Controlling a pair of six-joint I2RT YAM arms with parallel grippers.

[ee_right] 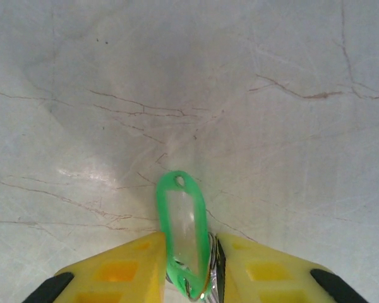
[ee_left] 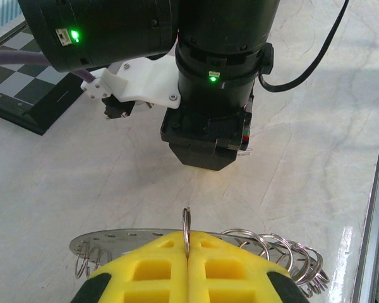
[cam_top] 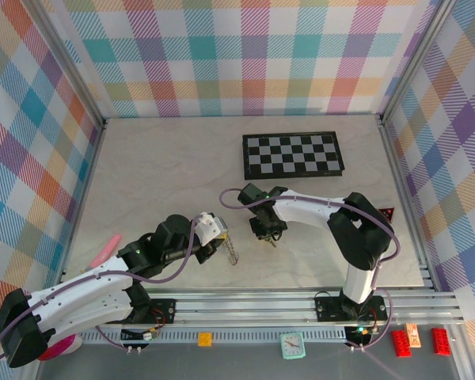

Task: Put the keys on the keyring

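While the left gripper point(ee_left: 187, 243) pinches the flat grey metal keyring point(ee_left: 123, 238), the right gripper point(ee_right: 188, 249) straddles a green plastic-headed key point(ee_right: 182, 211), grip uncertain. A black-and-white checkerboard point(cam_top: 293, 154) lies beyond, well apart.

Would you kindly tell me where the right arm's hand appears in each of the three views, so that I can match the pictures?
Top external: the right hand sits just right of centre, below the checkerboard.
Left wrist: the hand hangs black in the upper middle, beyond the keyring.
Right wrist: bottom edge, yellow fingers flanking a green key.
Shared landmark: the pale marbled table; the checkerboard also lies top left in the left wrist view.
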